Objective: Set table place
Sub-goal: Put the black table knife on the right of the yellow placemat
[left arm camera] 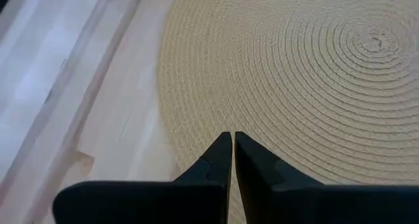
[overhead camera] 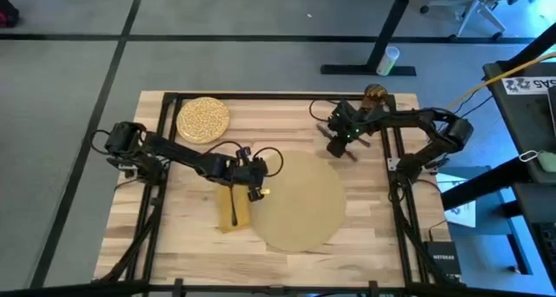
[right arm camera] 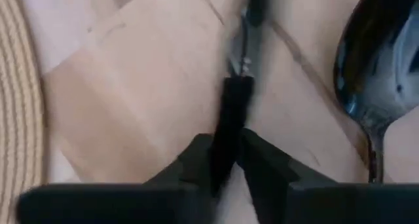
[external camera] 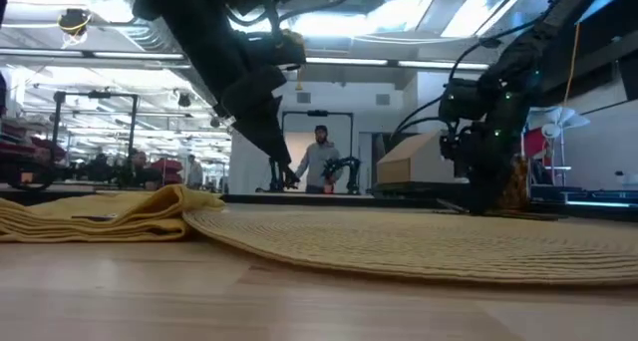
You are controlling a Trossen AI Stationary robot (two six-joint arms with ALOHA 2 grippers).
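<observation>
A pale wooden desk [overhead camera: 174,245] stands on grey carpet; a person [external camera: 321,162] stands in the room behind. One placemat [overhead camera: 300,201], one plate [overhead camera: 203,119], one napkin [overhead camera: 233,208], one glass [overhead camera: 375,94]. Left tool [left arm camera: 232,149], fingers together and empty, hovers over the placemat's edge; right tool [right arm camera: 228,152] grips a dark utensil [right arm camera: 239,47] beside one spoon [right arm camera: 376,67]

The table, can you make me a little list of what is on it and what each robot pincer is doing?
placemat: round, tan, middle of the table
plate: yellow-speckled, far left corner, off the placemat
napkin: mustard yellow, touching the placemat's left edge
spoon: on the wood beside the right pincer
left pincer: shut, empty, over the placemat's edge
right pincer: shut on a dark utensil
</observation>
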